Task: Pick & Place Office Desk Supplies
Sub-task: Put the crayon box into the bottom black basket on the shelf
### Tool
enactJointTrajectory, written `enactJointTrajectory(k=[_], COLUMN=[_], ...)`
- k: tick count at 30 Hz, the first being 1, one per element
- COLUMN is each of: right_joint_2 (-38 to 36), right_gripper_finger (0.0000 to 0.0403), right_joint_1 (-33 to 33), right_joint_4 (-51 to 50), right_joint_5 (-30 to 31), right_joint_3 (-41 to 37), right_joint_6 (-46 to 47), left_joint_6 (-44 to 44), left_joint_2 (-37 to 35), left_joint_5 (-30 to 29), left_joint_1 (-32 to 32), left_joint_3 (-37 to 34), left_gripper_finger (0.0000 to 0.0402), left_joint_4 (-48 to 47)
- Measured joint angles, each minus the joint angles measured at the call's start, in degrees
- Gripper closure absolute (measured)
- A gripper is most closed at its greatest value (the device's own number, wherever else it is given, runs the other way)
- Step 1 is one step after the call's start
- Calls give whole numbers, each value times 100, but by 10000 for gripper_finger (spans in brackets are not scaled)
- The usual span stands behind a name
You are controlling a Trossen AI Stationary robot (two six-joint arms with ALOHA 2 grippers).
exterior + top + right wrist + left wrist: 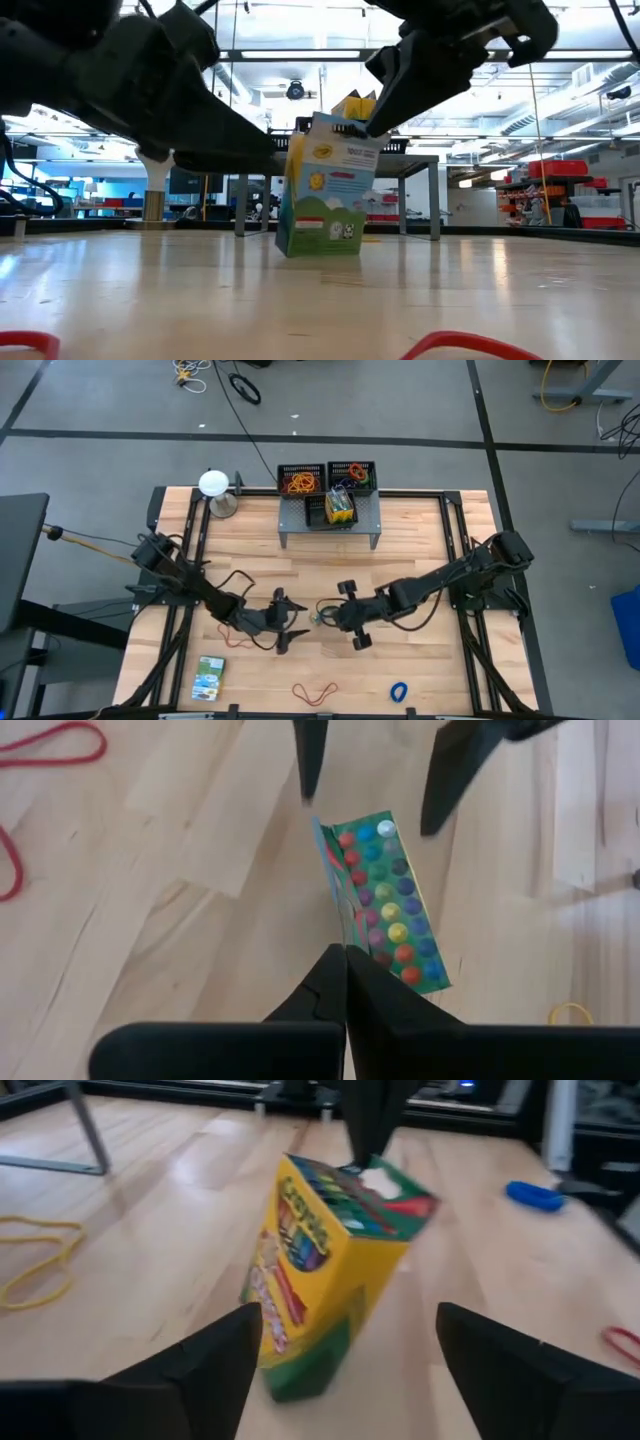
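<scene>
Crayon box (pixel 325 1270) stands tilted at mid-tabletop (pixel 420 670), between both pincers. Right pincer (pixel 345 960) pressed together, pinching box's open top flap. Left pincer (pixel 345 1355) spread wide, fingers (pixel 215 1355) flanking box without touching. Second box (pixel 209 678) lies flat near front-left edge.

The crayon box (pixel 325 1270) is blurred, its small print unreadable; both arms' upper parts are cut off in the low view.
</scene>
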Motion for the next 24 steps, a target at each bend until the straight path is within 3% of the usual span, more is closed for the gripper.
enactJointTrajectory(k=[3, 16, 24], right_joint_2=[0, -2, -4], right_gripper_finger=[402, 400, 367], right_joint_1=[-67, -217, -187], right_joint_4=[94, 287, 394], right_joint_5=[-48, -58, -58], right_joint_3=[0, 1, 2], right_joint_6=[-27, 114, 311], left_joint_6=[11, 1, -171], left_joint_2=[171, 526, 526], left_joint_5=[-236, 56, 56], left_joint_1=[43, 61, 50], left_joint_3=[189, 678, 677], left_gripper_finger=[88, 101, 144], left_joint_4=[-135, -270, -289])
